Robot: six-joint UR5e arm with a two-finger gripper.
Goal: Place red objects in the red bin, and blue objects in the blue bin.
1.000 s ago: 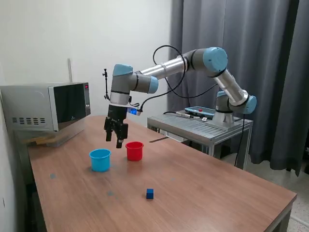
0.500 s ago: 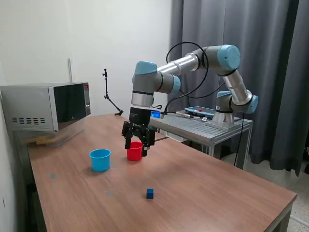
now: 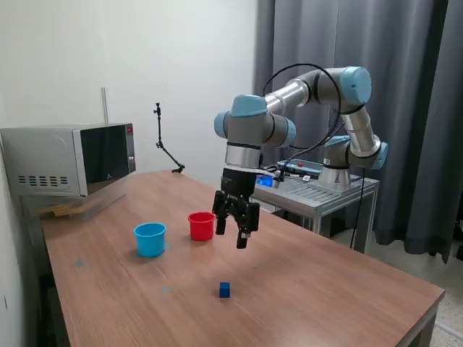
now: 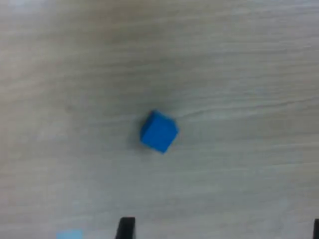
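One blue cube on a brown wood-grain table, gripper above with fingers spread and empty, red cup, blue cup, microwave, grey curtain.

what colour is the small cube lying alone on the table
Dark blue: the small dark blue cube shows best in the wrist view.

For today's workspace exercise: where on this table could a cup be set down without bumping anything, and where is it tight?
Bare wood lies on the table toward the exterior view's right of the blue cube, and along the near edge below the light blue cup. It is tight where that cup, the red cup and the gripper cluster, and beside the microwave.
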